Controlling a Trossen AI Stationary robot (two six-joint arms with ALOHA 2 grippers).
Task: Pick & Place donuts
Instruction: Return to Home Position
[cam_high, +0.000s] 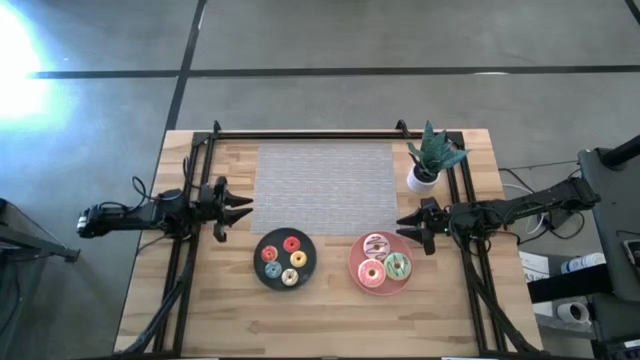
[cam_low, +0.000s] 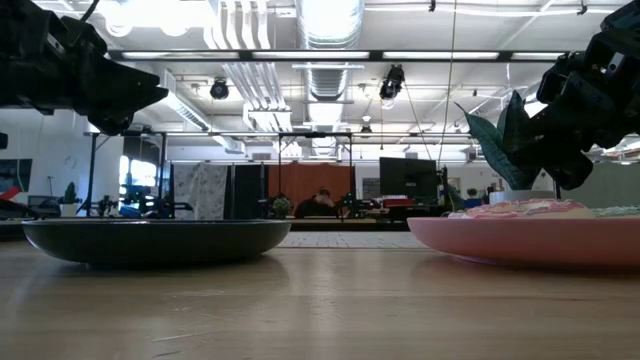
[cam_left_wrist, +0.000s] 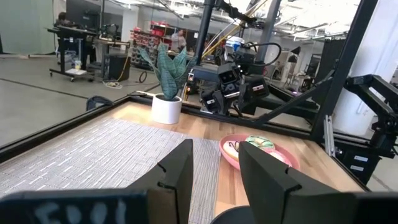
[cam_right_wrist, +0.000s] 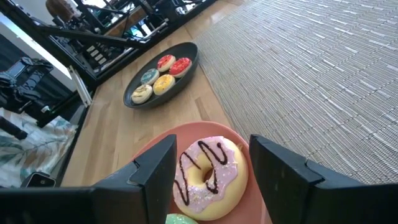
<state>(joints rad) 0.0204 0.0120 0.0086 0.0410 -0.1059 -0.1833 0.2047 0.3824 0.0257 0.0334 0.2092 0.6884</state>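
Three larger donuts lie on the round pink plate (cam_high: 352, 266): a white-pink one with dark drizzle (cam_high: 376, 244), a pink one (cam_high: 371, 272) and a green one (cam_high: 397, 266). Several tiny donuts, among them red (cam_high: 291, 243), teal (cam_high: 272, 269) and yellow (cam_high: 299, 261), lie on the round black plate (cam_high: 257, 262). My right gripper (cam_high: 405, 225) is open at the pink plate's far right rim. In the right wrist view its fingers stand either side of the white-pink donut (cam_right_wrist: 205, 171) without touching it. My left gripper (cam_high: 245, 207) is open above the table, left of the grey mat.
A grey woven mat (cam_high: 326, 187) covers the table's far middle. A potted plant in a white pot (cam_high: 428, 165) stands at the far right, just beyond my right arm. A black frame (cam_high: 330, 134) rings the table. Bare wood lies along the near edge (cam_high: 320, 325).
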